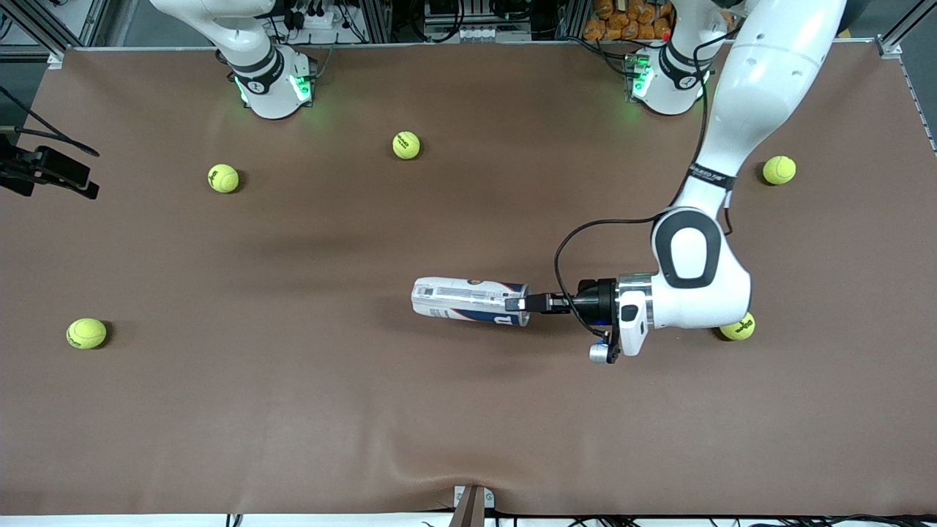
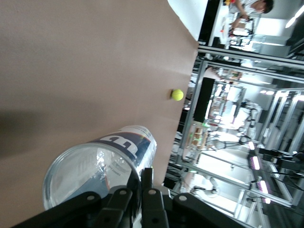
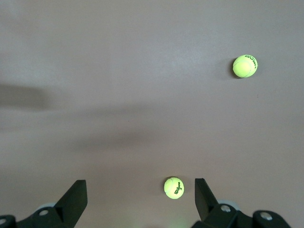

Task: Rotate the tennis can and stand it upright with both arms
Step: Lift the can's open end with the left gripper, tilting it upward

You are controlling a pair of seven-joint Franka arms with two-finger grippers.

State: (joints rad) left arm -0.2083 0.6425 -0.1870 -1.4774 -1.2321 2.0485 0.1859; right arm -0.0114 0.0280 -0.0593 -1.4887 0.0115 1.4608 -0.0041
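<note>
The tennis can [image 1: 468, 300] is held on its side above the middle of the brown table, its open silvery rim pointing toward the left arm's end. My left gripper [image 1: 521, 302] is level with the table and shut on the can's rim. In the left wrist view one finger is inside the can [image 2: 99, 171] and one outside, so the left gripper [image 2: 138, 187] pinches the wall. My right gripper [image 3: 140, 190] is open and empty, high over bare table with a tennis ball [image 3: 174, 187] below it. It is partly in the front view.
Several tennis balls lie scattered: two [image 1: 223, 178] [image 1: 406, 145] near the right arm's base, one [image 1: 86, 333] at that end of the table, one [image 1: 779, 170] near the left arm's base, one [image 1: 738, 327] partly under the left arm. My black right gripper juts over the table edge.
</note>
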